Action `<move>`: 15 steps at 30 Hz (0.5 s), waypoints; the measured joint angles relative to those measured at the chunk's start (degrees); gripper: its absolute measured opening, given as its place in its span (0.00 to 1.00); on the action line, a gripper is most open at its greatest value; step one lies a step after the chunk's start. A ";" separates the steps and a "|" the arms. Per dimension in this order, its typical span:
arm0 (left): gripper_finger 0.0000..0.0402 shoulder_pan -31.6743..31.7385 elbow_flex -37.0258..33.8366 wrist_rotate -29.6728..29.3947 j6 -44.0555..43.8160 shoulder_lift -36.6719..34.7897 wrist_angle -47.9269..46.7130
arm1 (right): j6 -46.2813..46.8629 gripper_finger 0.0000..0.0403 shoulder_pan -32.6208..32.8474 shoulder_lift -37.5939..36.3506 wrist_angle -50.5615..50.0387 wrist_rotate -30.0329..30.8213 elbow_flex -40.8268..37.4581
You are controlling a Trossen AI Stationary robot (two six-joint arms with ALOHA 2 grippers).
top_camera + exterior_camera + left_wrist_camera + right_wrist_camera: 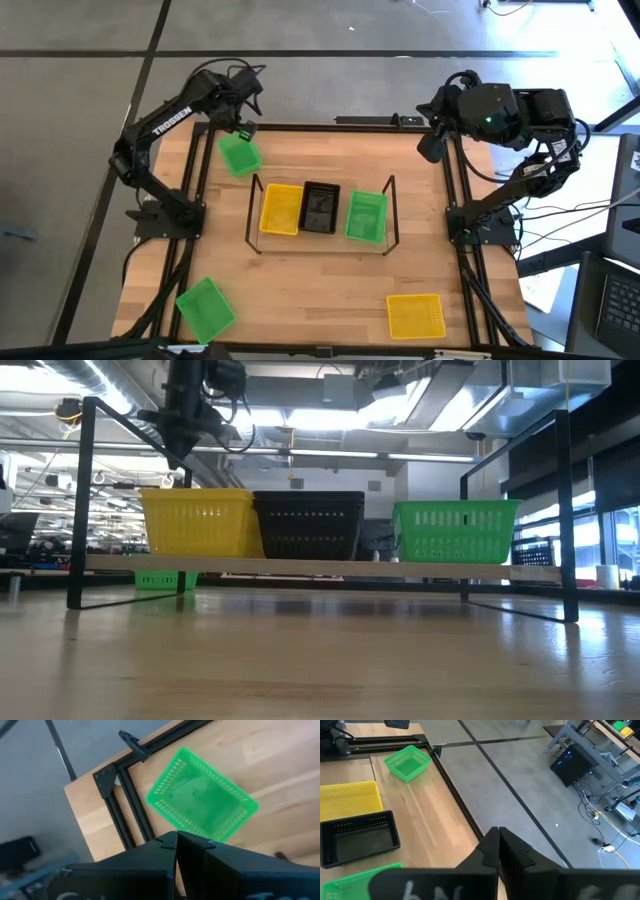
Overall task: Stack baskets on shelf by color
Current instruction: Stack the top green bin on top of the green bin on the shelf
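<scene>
Baskets are spread over the wooden table [320, 290] and the shelf [320, 243] at its centre. Three sit side by side on the shelf board between the black wire end frames: a yellow basket [280, 209] toward the left arm's side, a black basket [320, 207] touching it in the middle, and a green basket [366, 216] toward the right arm's side, set slightly apart from the black one. In the low view the same three stand upright in a row on the board.

Three more baskets lie on the tabletop: a loose green basket [240, 155] near the far left corner, tilted relative to the table edge; a second green basket [206, 308] at the near left corner; and a second yellow basket [415, 315] near the near right corner.

The left gripper [243, 129] hangs well above the far edge of the loose green basket, its fingers [192, 845] pressed together and grasping nothing. The right gripper [430, 146] waits over the table's far right edge, well apart from every basket, its fingers [492, 845] likewise closed on nothing.
</scene>
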 joint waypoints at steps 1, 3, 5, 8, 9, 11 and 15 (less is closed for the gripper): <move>0.00 0.07 0.00 0.01 1.40 -0.06 -0.03 | 0.01 0.02 0.00 0.00 0.00 0.00 0.00; 0.00 0.15 0.01 -0.02 4.32 -0.15 -0.05 | 0.00 0.02 0.00 0.00 0.00 0.02 0.00; 0.01 0.15 0.00 -0.01 5.92 -0.11 -0.04 | 0.01 0.02 0.00 0.00 0.00 0.00 0.00; 0.05 0.25 0.02 -0.01 6.00 -0.11 -0.03 | 0.01 0.02 0.00 0.00 0.00 0.00 0.00; 0.07 0.40 0.00 0.02 6.05 -0.11 -0.03 | 0.00 0.02 0.00 0.00 0.00 0.00 0.00; 0.10 0.67 0.01 0.19 5.77 -0.11 -0.06 | 0.02 0.02 0.00 0.00 0.00 0.00 0.00; 0.15 0.63 0.00 0.91 0.41 -0.11 0.37 | 0.08 0.02 0.00 0.00 0.00 0.00 0.00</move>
